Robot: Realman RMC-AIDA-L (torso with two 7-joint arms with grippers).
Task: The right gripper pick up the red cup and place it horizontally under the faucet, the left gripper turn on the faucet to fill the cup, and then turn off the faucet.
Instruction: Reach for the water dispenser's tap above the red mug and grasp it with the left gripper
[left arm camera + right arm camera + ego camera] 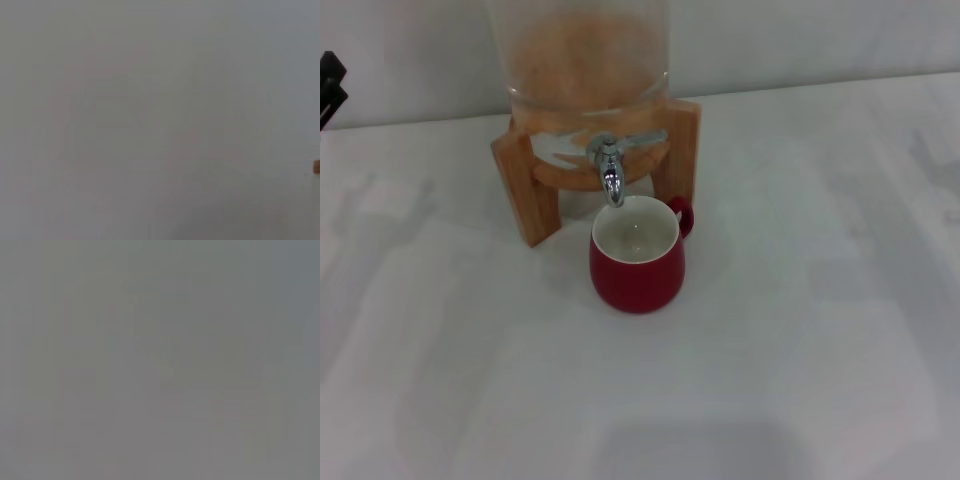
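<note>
The red cup [637, 256] stands upright on the white table, directly below the spout of the chrome faucet [610, 172]. Its handle points to the back right. Its white inside shows, and no stream falls from the spout. The faucet sits in a glass dispenser [582, 60] on a wooden stand [525, 190]. A black part of my left gripper [328, 85] pokes in at the far left edge of the head view, well away from the faucet. My right gripper is out of view. Both wrist views show a plain grey surface.
The white table [800, 330] spreads wide in front of and beside the cup. A pale wall rises behind the dispenser. A small orange speck [316, 167] shows at the edge of the left wrist view.
</note>
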